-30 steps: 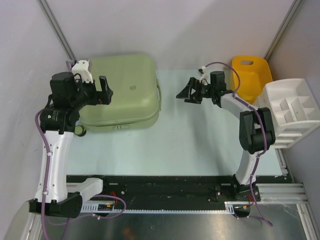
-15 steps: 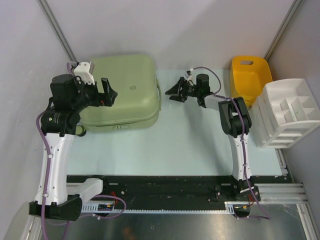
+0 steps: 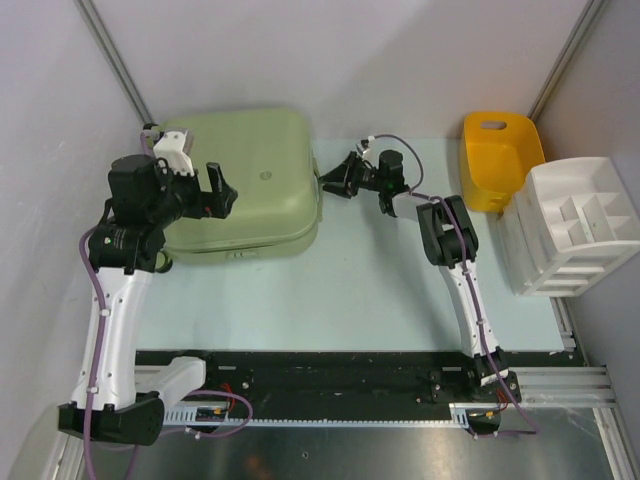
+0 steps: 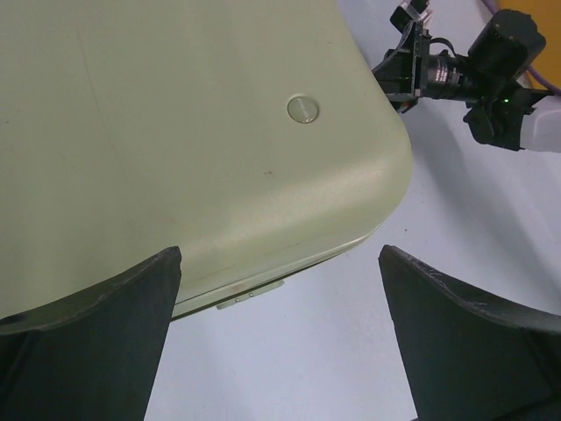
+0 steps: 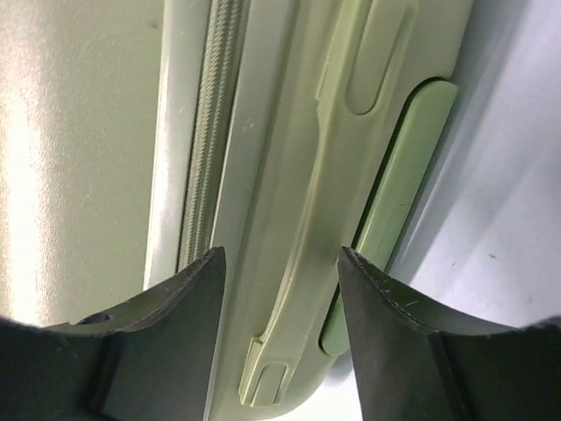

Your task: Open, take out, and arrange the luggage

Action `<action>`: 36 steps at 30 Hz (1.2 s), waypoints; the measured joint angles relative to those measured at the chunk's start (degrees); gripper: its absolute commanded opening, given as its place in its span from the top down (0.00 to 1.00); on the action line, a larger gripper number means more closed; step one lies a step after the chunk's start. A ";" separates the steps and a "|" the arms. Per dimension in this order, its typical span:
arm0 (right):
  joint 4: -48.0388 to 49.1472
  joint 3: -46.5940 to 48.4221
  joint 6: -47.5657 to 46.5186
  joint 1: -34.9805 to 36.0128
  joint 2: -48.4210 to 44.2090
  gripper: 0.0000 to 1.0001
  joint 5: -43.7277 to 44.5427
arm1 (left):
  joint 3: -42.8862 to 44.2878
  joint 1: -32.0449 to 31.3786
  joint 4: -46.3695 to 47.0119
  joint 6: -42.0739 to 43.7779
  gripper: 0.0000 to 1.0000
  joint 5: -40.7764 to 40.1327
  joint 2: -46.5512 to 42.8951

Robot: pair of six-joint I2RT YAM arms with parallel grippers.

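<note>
Table scene viewed from above and from both wrists. The luggage (image 3: pixel 245 170), a pale sage-green hard-shell case with rounded corners, lies flat and closed at the far left of the table (image 3: pixel 350 290), its round logo (image 4: pixel 302 109) facing up. The left gripper (image 4: pixel 279 259) hangs above the left part of the upper shell, its jaws spread as wide as they go and holding nothing; the left wrist view shows the shell's rounded corner and the seam below it between the two dark fingers. The right gripper (image 5: pixel 279 259) is at the right-hand side of the case, level with the seam, its jaws partly open. In the right wrist view the moulded side handle (image 5: pixel 294 202) sits in the gap between the fingers, with the zip (image 5: pixel 210 132) running just to its left; whether either finger touches the handle cannot be told, and no grip is visible. At the far right of the table, well apart from the case, a yellow tub (image 3: pixel 500 160) stands beside a white divided tray (image 3: pixel 575 225)
</note>
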 measured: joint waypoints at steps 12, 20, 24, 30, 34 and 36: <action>12.07 2.36 13.68 1.86 7.45 0.77 0.55 | -0.15 0.00 0.70 0.02 0.00 -0.13 0.07; 19.23 -7.67 21.40 0.94 3.87 1.00 5.07 | -4.52 1.68 1.70 -0.72 0.00 -0.31 -0.22; 24.65 -21.73 21.11 0.92 -3.02 1.00 7.39 | -7.82 4.61 1.18 -2.16 0.00 1.46 -0.22; 30.75 -43.17 19.06 1.05 -14.38 1.00 11.58 | -10.29 10.56 1.09 -6.08 0.00 5.38 -1.60; 30.45 -54.53 16.04 1.53 -22.25 0.75 12.44 | -11.30 15.06 1.05 -8.63 0.00 7.91 -3.91; 27.85 -59.06 12.92 1.68 -26.62 0.51 12.09 | -11.96 17.35 1.11 -9.88 0.00 8.85 -5.40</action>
